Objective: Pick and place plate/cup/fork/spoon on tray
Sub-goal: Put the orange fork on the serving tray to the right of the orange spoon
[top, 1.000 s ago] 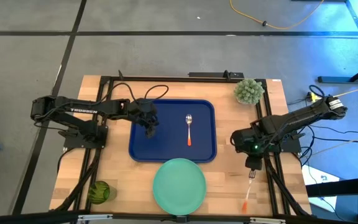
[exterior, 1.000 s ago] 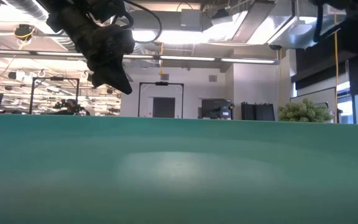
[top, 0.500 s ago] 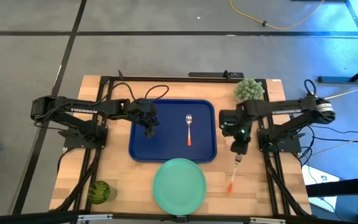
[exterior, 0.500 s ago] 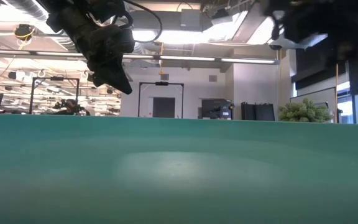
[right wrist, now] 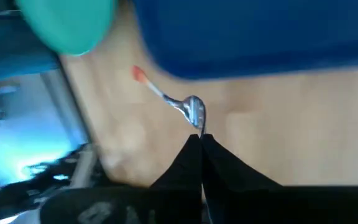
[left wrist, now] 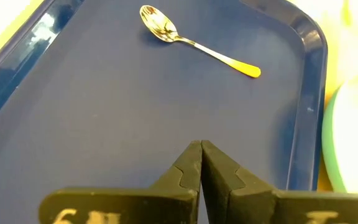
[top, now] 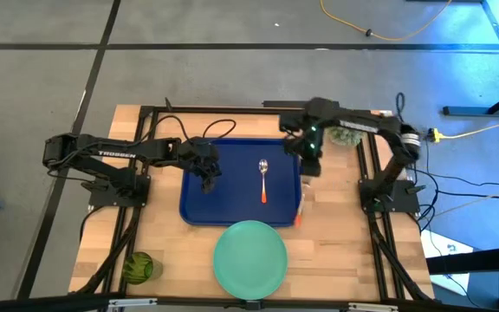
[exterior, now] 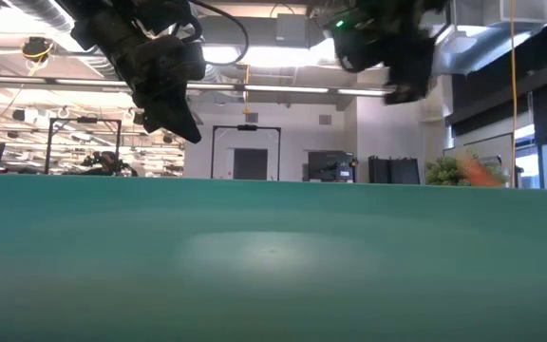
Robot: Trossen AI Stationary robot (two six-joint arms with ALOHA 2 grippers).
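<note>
Nearest the front edge of the table point(top: 167, 238) stand the two pieces not yet touched: the cup point(top: 138, 267) upright at the front left corner, well apart from everything else, and the plate point(top: 249, 253) lying flat at the front centre, its far edge just beside the near rim of the tray point(top: 196, 204). Both are off the tray, so they are left to do. Behind them, the tray sits mid-table with the spoon point(top: 264, 180) already lying inside it, right of centre, bowl toward the far side and orange handle toward the plate; that piece looks done. The left tool point(left wrist: 201, 149) hangs over the tray's left half with its fingers pressed together and nothing between them, apparently waiting. At the tray's right side the right tool point(right wrist: 201, 138) is raised above the table, its fingers closed tight on the tined end of the fork point(right wrist: 166, 96), whose orange-tipped handle dangles free below. From above, the fork hangs right at the tray's right rim; the wrist view suggests it is over bare wood just beside that rim rather than over the blue floor, though this is hard to settle. Judged so, one of four pieces is placed, a second is in the air and close to delivery, and two wait. Farthest back, a fuzzy green plant point(top: 351, 134) sits at the far right corner, partly hidden by the right arm.
</note>
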